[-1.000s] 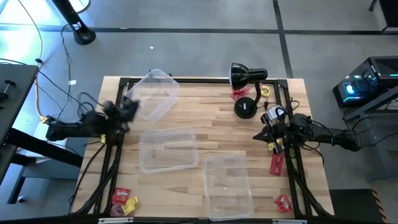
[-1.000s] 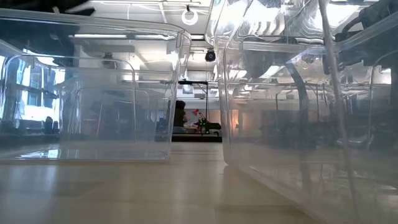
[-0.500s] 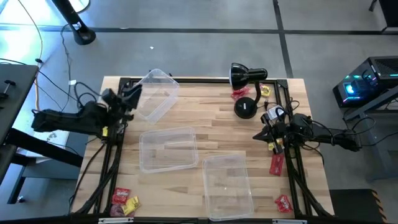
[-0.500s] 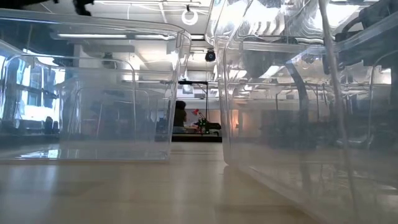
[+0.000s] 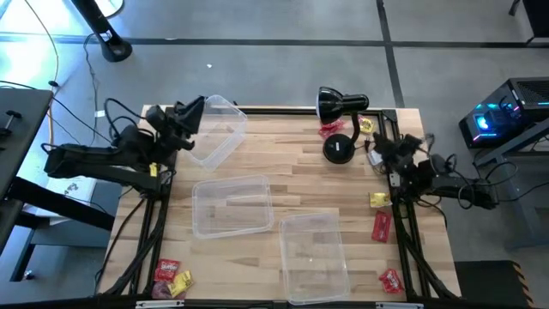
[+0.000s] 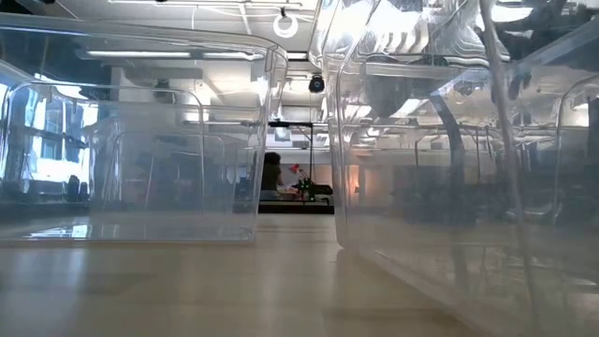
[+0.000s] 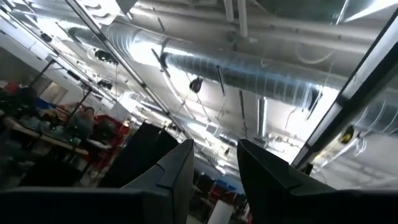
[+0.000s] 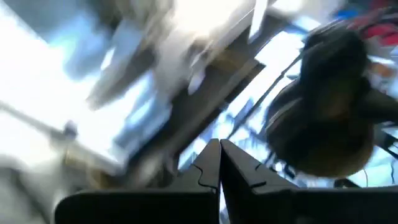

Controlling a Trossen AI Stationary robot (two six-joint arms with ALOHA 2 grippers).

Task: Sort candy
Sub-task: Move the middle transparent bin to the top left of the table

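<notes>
Bottom left corner: red and yellow candy (image 5: 169,276) lying together on the wooden surface (image 5: 300,163)
Bottom right: a red candy (image 5: 391,280) near the surface's edge, apart from the rest
Lower centre: two clear tubs, one (image 5: 314,256) at the bottom middle, one (image 5: 232,204) just up and left of it
Right edge, middle: a long red candy (image 5: 381,227) and above it a yellow candy (image 5: 378,199), both lying loose
Right gripper (image 5: 375,148): right of centre, beside the lamp base, fingers pressed together, gripping nothing
Black lamp (image 5: 339,107): upper centre right, with red candy (image 5: 331,130) and yellow candy (image 5: 366,124) beside it
Third tub (image 5: 213,130): upper left, tilted
Left gripper (image 5: 190,112): upper left, at that tub's rim; fingers part open, contact with the rim unclear
</notes>
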